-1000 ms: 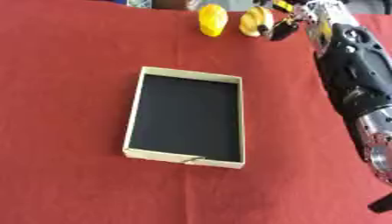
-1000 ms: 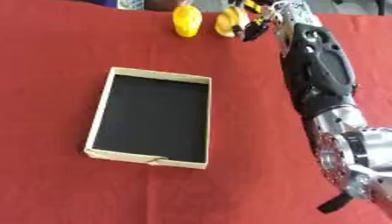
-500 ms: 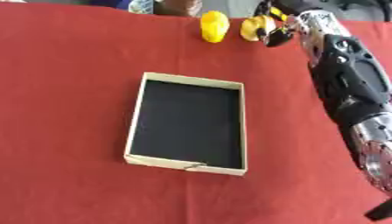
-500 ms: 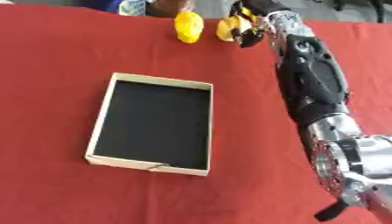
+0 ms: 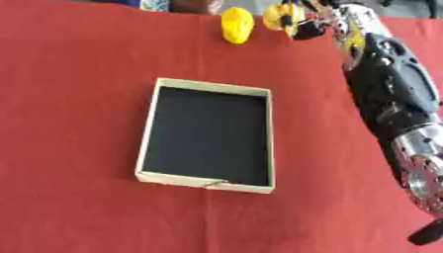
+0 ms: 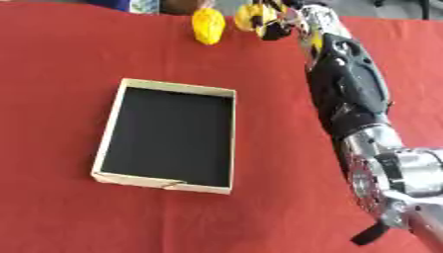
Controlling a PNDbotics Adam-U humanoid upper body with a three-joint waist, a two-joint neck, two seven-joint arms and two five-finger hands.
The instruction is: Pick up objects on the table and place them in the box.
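Red cloth is covering the whole table (image 5: pixel 78 59); a shallow box (image 5: pixel 208 134) with pale cardboard walls and a black floor is lying near the middle of it, somewhat toward the left edge, with nothing showing inside; one flap at the near wall is standing slightly out of line. Two yellow objects are sitting at the far edge — a plain yellow object (image 5: pixel 236 24), rounded and taller than wide, is standing alone on the cloth, apart from the hand; just to its right a second yellow object (image 6: pixel 252 16) is sitting against the fingers of the right hand (image 5: pixel 304 25). That hand is reaching to the far edge at the end of a long black and silver arm (image 5: pixel 391 94), which is running up along the right edge of the table from the near right corner; its dark fingers are curling around the second yellow object, though I cannot tell for certain whether they are pinching it or only closing beside it, and I cannot tell whether the object is resting on the cloth or lifted off it. Both yellow objects are lying well apart from the box, beyond its far wall — neither is inside it; the left hand is not showing in either view.
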